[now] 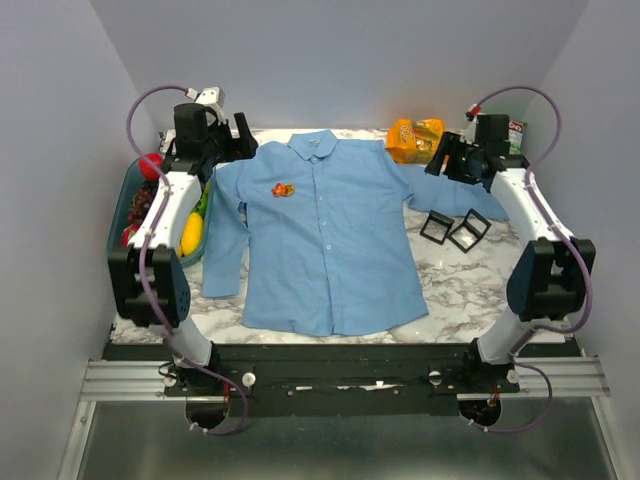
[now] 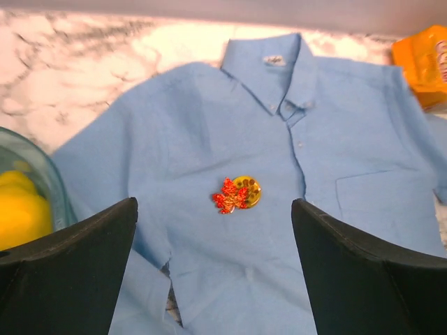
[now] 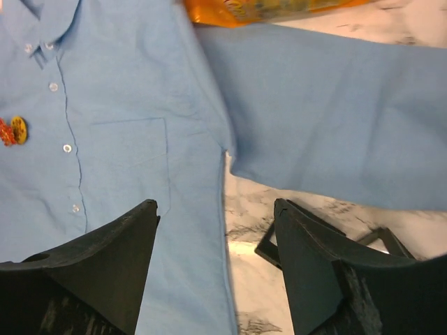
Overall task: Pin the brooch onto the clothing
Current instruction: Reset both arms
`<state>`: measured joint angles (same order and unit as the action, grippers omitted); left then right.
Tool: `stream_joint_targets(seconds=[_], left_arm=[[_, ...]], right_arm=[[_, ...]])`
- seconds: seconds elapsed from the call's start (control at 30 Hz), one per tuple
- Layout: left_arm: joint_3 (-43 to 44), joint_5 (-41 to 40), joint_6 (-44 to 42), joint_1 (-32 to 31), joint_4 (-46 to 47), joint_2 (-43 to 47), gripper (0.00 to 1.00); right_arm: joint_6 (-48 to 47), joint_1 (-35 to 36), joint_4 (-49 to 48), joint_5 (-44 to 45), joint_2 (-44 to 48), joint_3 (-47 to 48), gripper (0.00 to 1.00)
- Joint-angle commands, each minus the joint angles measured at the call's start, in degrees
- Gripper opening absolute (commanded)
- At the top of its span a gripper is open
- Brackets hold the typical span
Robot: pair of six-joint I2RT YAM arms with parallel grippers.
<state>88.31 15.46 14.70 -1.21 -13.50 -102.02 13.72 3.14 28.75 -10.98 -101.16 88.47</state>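
The light blue shirt (image 1: 325, 235) lies flat, collar at the back. The brooch (image 1: 283, 189), an orange-red leaf on a yellow-gold disc, sits on its chest left of the button row; it also shows in the left wrist view (image 2: 237, 194) and at the left edge of the right wrist view (image 3: 12, 130). My left gripper (image 1: 228, 138) is open and empty, raised at the back left; in its wrist view (image 2: 213, 209) the brooch lies beyond the fingertips. My right gripper (image 1: 447, 157) is open and empty at the back right, above the shirt's side seam (image 3: 216, 209).
Two small black square trays (image 1: 455, 229) lie right of the shirt. An orange snack bag (image 1: 414, 139) lies at the back. A teal bin (image 1: 125, 215) with a yellow item (image 1: 191, 235) and red fruit stands at the left edge.
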Motion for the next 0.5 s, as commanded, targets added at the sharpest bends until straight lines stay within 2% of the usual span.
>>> stream_joint_targets(seconds=[0.0, 0.03, 0.07, 0.13, 0.23, 0.3, 0.47], left_arm=[[-11.47, -7.89, -2.13, -0.72, 4.70, 16.12, 0.99], [-14.11, -10.08, -1.35, -0.72, 6.19, 22.50, 0.99], [-18.48, -11.67, -0.82, -0.72, 6.38, 25.70, 0.99], [-21.76, -14.31, -0.99, -0.63, 4.72, 33.59, 0.99], [-26.69, -13.80, -1.69, -0.63, 1.38, 41.95, 0.99], [-29.94, -14.23, 0.15, -0.63, -0.12, 45.14, 0.99], [-34.34, -13.97, 3.32, -0.72, -5.75, 51.82, 0.99]], right_arm=[[2.28, -1.99, -7.73, -0.37, 12.45, -11.87, 0.76], [2.45, -1.91, -8.88, -0.18, 14.83, -14.00, 0.76], [2.72, -1.99, -9.93, 0.00, 19.73, -16.55, 0.76], [3.16, -2.08, -12.40, 0.08, 24.15, -22.70, 0.76], [3.16, -1.99, -16.79, 0.43, 33.03, -31.21, 0.76], [2.72, -1.99, -18.99, 0.79, 38.20, -34.48, 0.76], [1.75, -1.99, -19.52, 0.00, 43.33, -39.85, 0.77]])
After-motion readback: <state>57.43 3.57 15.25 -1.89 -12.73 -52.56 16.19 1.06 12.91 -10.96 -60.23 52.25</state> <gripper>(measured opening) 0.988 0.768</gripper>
